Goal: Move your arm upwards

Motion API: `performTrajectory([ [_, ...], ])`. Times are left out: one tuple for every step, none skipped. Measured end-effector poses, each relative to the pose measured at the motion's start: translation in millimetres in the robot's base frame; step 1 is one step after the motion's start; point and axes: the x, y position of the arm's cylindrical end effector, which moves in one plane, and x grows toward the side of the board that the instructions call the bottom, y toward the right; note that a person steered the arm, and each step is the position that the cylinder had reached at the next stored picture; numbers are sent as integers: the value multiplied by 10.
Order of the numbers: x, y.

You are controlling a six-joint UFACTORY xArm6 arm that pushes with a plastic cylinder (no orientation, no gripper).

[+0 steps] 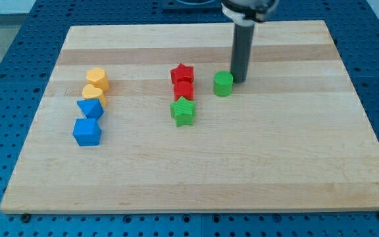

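Note:
My dark rod comes down from the view's top and my tip [238, 81] rests on the wooden board [196, 178], just right of and touching or nearly touching a green cylinder [223, 83]. To the left of the cylinder stand a red star [182, 74], a red block [183, 90] right below it, and a green star [183, 111] below that. At the view's left are a yellow hexagon [97, 78], a yellow block [93, 93], a blue triangular block [90, 108] and a blue cube [87, 131], in a column.
The board lies on a blue perforated table [5, 66]. The arm's round body [245, 10] hangs over the board's top edge.

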Motion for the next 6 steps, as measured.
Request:
performTrajectory([
  [26,0],
  [541,92],
  [290,77],
  [-531,-247],
  [-1003,-725],
  [-991,-758],
])
